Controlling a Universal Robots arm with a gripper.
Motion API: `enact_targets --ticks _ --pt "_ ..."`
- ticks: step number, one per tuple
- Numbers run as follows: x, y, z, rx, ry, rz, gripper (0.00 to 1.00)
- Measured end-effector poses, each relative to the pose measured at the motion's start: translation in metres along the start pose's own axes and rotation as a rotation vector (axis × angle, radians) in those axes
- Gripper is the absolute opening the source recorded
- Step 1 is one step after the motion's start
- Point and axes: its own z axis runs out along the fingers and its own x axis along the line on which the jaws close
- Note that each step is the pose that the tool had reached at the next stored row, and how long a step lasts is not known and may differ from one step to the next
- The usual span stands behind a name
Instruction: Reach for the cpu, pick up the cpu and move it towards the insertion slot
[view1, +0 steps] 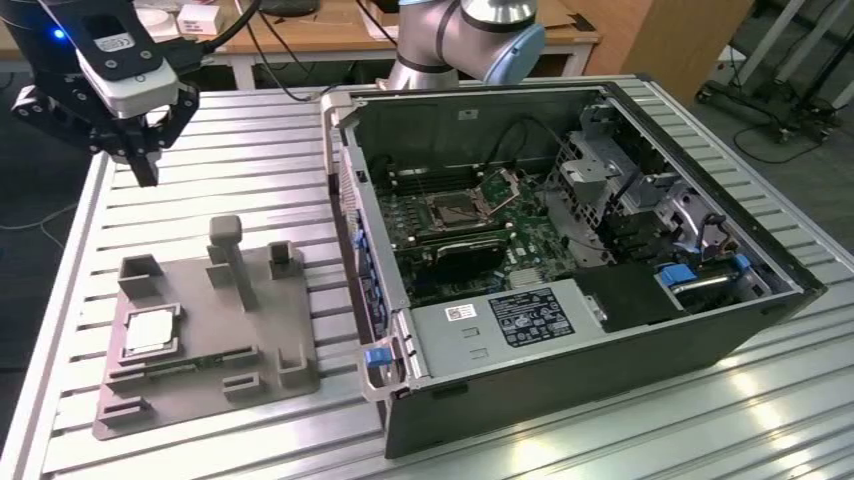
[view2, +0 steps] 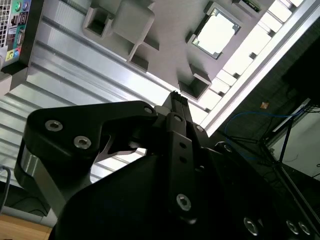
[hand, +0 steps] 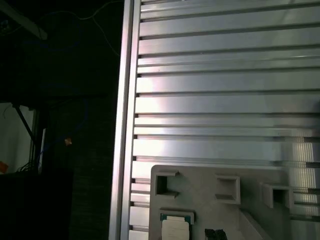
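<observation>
The cpu (view1: 150, 330) lies flat in a recess of the grey fixture (view1: 274, 320), at the exterior view's left on the slatted metal table (view1: 254, 140). The pincer (view1: 144, 176) hangs above the table beyond the fixture's far end, well apart from the cpu, clenched on nothing. The insertion slot (view1: 454, 208) sits inside the open computer case (view1: 601, 330) at the exterior view's right, its hinged plate raised.

The exterior view looks down from well back over the ribbed aluminium table (view1: 240, 150), while both nearer wrist views face down, sharing the grey plastic fixture (view2: 165, 30) (hand: 197, 202) and square silver-topped cpu (view2: 216, 34) (hand: 176, 229).
</observation>
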Motion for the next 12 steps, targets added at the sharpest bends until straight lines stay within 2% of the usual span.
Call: enact_targets --ticks 12 --pt "0.0046 0.0001 0.0002 0.0 0.0 0.0 0.11"
